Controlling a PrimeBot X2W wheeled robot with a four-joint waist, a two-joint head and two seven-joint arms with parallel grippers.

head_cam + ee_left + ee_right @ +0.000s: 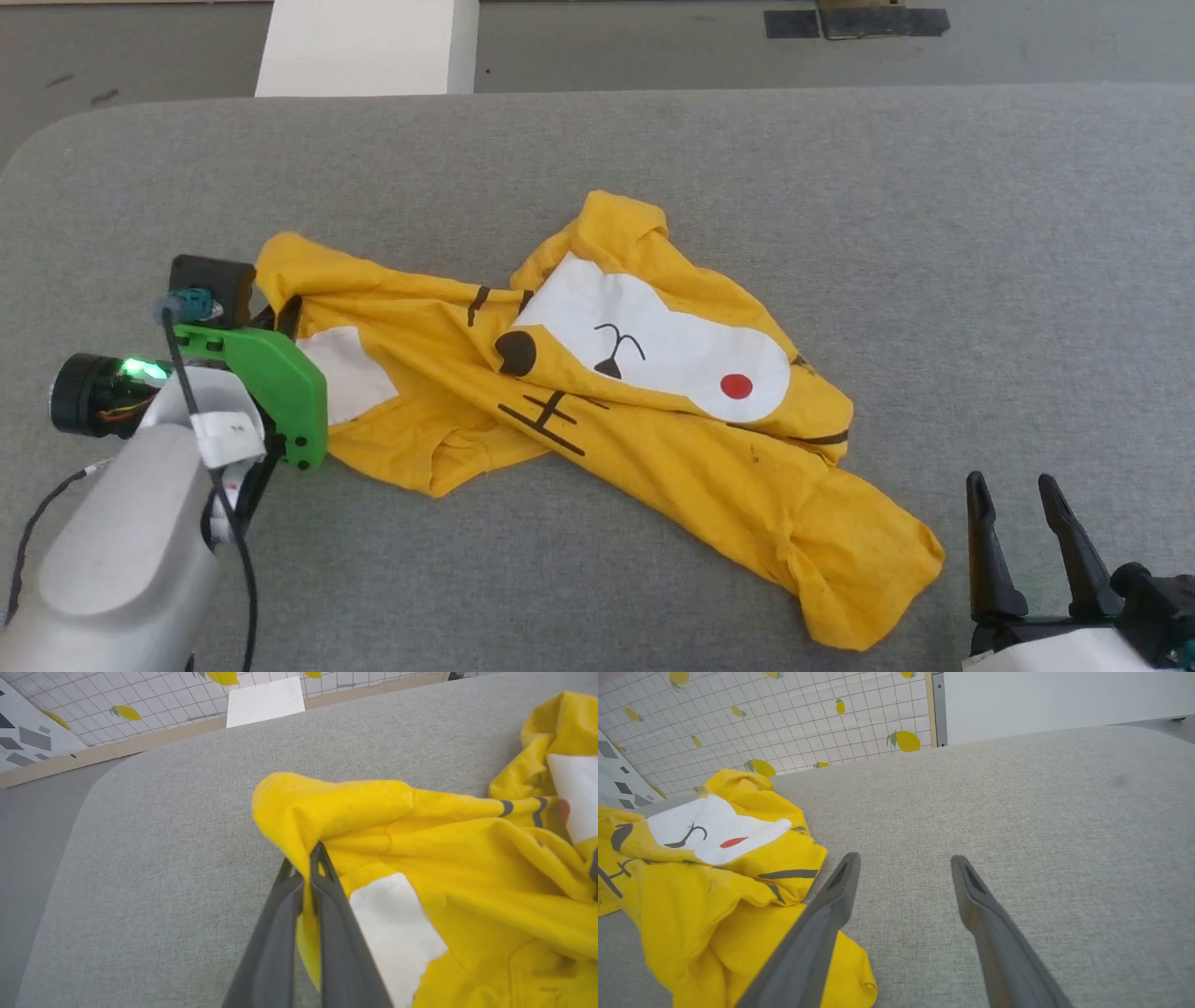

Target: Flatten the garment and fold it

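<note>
The garment (672, 448), a bright yellow T-shirt with white patches, a red dot and black lines, lies crumpled across the grey padded table (934, 233). My left gripper (280, 313) is at its left end, shut on a fold of the yellow cloth. In the left wrist view the two dark fingers (327, 905) pinch the garment (467, 858) edge, lifting it a little. My right gripper (1018, 495) stands open at the lower right, just right of the garment's lower corner. Its fingers (822, 914) are wide apart over bare table beside the garment (691, 882).
A white block (369, 47) stands beyond the table's far edge on the grey floor. Dark tape marks (854, 21) lie on the floor at the upper right. A tiled wall with lemon prints (784, 718) rises past the table. Bare table surface spreads right of the garment.
</note>
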